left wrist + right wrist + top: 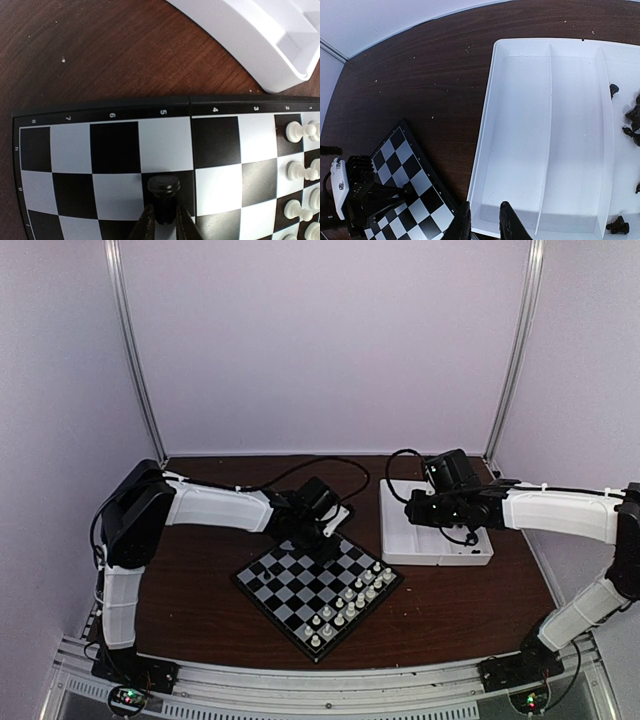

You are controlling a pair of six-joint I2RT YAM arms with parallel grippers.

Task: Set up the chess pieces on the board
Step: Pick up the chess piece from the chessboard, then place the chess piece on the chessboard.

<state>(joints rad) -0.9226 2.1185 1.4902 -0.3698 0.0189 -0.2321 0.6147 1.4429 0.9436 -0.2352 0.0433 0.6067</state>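
Between the fingers of the left end effector (163,214), 1 black chess piece (163,185) is pinched by its stem. It stands upright over a black square of the board (115,145), in the 2nd row from the edge, below the numeral 5. Whether its base touches the square cannot be told.

More black chess pieces (614,90) lie loose in 1 compartment of the white tray (520,125). At least 5 show, and the picture's edge cuts off the rest. 2 dividers and 3 long compartments of the tray are in view. The 2 compartments nearest the board hold nothing.

White chessmen (296,131) stand in 2 rows along 1 side of the board, too small to count surely.

The right end effector (484,214) hangs above a corner of the tray, its 2 fingers slightly parted with nothing between them.

1 board and 1 tray rest side by side, touching at the tray's corner, on a dark brown wood-grain table (420,75). Pale lilac walls (320,340) close it in, with 2 metal posts (135,350) at the back corners and a metal rail (330,680) at the near edge.

White numerals 8 down to 1 run along the board's black frame.
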